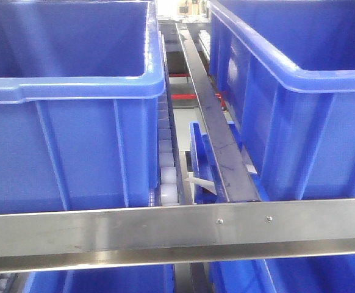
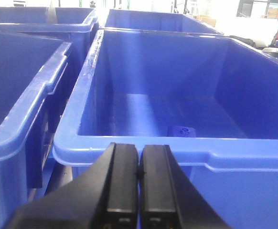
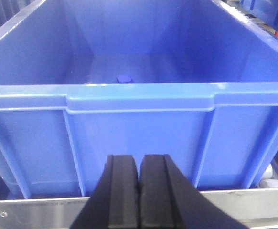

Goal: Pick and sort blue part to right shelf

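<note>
Both pincers, left (image 2: 139,191) and right (image 3: 139,195), are pressed together; each faces one bin (image 2: 177,95) holding one blue part (image 2: 182,130).

The right shelf (image 1: 165,235) is viewed close, slightly downward, by the front camera, across its metal rail. Each wrist camera is aimed forward past its gripper into a blue bin (image 2: 177,95) (image 3: 139,102)

Blue part (image 2: 182,130) lies inside a bin — right shelf (image 1: 177,235).
</note>
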Controlling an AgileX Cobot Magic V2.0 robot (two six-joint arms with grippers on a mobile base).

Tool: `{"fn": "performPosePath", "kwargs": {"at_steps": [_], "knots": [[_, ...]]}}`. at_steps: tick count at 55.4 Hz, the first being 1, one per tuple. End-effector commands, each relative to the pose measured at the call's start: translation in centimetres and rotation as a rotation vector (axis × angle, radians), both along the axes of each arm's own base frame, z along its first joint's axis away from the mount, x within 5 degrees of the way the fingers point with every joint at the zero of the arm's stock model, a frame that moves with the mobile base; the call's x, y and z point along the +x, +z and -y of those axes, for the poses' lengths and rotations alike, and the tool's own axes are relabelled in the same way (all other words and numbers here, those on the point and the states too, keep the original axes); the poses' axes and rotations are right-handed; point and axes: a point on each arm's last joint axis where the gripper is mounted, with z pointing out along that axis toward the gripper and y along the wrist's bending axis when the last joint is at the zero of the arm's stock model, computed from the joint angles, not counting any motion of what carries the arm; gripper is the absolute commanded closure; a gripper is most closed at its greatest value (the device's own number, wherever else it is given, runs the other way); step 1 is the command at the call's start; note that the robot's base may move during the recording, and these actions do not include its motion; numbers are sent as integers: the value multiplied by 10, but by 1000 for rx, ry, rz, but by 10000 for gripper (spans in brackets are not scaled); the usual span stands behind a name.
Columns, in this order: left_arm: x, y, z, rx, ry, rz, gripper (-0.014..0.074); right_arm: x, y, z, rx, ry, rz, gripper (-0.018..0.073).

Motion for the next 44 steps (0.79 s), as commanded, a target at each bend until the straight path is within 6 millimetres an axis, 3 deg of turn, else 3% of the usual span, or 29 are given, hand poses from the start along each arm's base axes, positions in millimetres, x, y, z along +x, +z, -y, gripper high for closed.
{"fn": "performPosePath", "kwargs": {"at_steps": [1, 44], "knots": [[-2, 0, 0, -12, 3, 90, 462, -2, 12, 1, 9, -16, 124, 518], [-2, 0, 0, -12, 3, 90, 462, -2, 11, 1, 8, -14, 104, 518]]}}
